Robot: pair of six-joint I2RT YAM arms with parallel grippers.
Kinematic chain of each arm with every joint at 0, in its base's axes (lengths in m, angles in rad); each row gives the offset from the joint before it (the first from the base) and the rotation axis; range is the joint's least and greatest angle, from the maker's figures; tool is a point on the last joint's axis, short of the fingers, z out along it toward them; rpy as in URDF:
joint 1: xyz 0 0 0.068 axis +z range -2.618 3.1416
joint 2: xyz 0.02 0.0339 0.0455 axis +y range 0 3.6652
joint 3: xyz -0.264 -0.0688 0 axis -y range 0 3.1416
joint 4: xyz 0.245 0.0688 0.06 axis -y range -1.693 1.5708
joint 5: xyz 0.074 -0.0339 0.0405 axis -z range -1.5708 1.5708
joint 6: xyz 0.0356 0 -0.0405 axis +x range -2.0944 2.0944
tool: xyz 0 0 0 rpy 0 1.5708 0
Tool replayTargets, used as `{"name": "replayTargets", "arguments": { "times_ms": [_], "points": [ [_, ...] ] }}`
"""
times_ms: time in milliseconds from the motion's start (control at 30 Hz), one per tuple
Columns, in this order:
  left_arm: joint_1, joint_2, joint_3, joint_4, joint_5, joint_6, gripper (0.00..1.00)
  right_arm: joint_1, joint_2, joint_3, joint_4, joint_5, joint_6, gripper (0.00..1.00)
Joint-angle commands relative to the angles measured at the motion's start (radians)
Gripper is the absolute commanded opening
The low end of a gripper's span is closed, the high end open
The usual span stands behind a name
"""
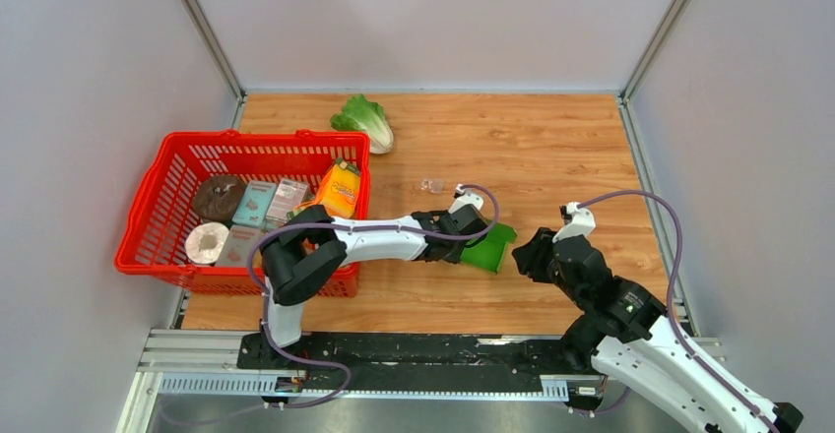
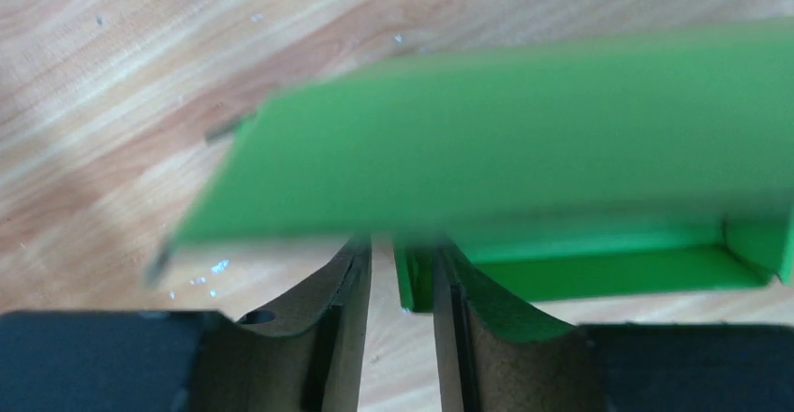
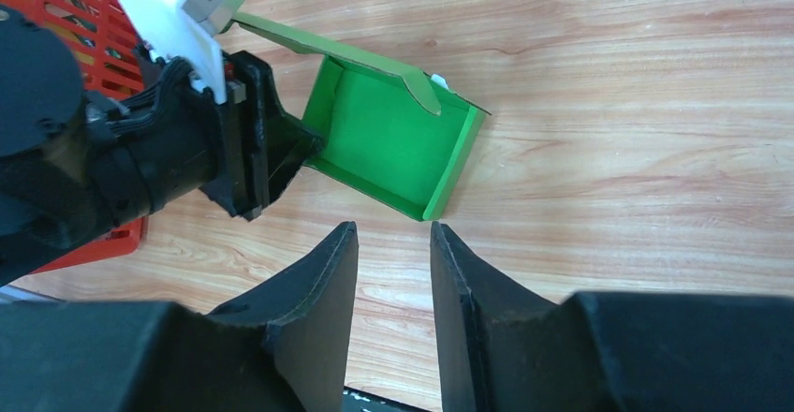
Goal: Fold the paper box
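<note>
Wooden table (image 1: 551, 148): one paper box (image 1: 489, 249), wall between parted fingers (image 2: 337, 328) of left hand (image 2: 401, 276); right hand (image 3: 393, 234) spread.

I see the paper box (image 3: 389, 145) as thin, smooth, matt green card, the table (image 1: 551, 148) as smooth wood-grain board with a faint sheen, the basket (image 1: 266, 139) as red plastic lattice, and my right gripper (image 3: 393, 230) as matt dark plastic.
</note>
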Motion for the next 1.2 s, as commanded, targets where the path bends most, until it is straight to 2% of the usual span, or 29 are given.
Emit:
{"name": "replayTargets", "arguments": {
  "times_ms": [0,167,300,367,467,567,667,700,733,867,967,1000,1100,1167],
  "points": [
    [0.005,-0.125,-0.028,-0.005,0.069,-0.021,0.40,0.002,0.016,0.020,0.012,0.018,0.004,0.38],
    [0.012,-0.260,-0.099,0.017,0.092,-0.012,0.49,0.000,0.042,0.018,0.023,0.010,0.006,0.38],
    [0.048,-0.421,-0.154,0.038,0.159,0.029,0.51,0.000,0.068,0.028,0.026,0.003,0.000,0.39],
    [0.101,-0.467,-0.180,0.050,0.227,0.032,0.57,0.000,0.076,0.037,0.026,0.004,-0.006,0.40],
    [0.182,-0.521,-0.151,0.017,0.259,0.063,0.57,0.000,0.080,0.046,0.024,0.006,-0.010,0.41],
    [0.271,-0.501,-0.058,-0.054,0.250,0.097,0.55,0.000,0.080,0.051,0.024,0.001,-0.011,0.43],
    [0.350,-0.423,0.050,-0.069,0.268,0.123,0.55,0.000,0.079,0.054,0.018,-0.008,-0.011,0.47],
    [0.365,-0.342,0.100,-0.138,0.268,0.138,0.55,0.000,0.077,0.058,0.015,-0.011,-0.010,0.48],
    [0.374,-0.296,0.212,-0.173,0.248,0.147,0.54,0.002,0.079,0.061,0.012,-0.014,-0.011,0.49],
    [0.384,-0.079,0.427,-0.259,0.127,0.218,0.47,0.000,0.077,0.078,-0.011,-0.017,-0.014,0.54],
    [0.385,0.088,0.541,-0.269,0.104,0.238,0.47,0.000,0.065,0.084,-0.015,-0.022,-0.020,0.63],
    [0.384,0.122,0.617,-0.311,0.096,0.239,0.47,0.000,0.059,0.083,-0.015,-0.031,-0.023,0.67],
    [0.384,0.229,0.715,-0.359,0.093,0.248,0.51,0.000,0.044,0.081,-0.005,-0.039,-0.034,0.75],
    [0.382,0.280,0.746,-0.381,0.096,0.250,0.52,0.000,0.048,0.083,-0.003,-0.037,-0.040,0.76]
  ]
}}
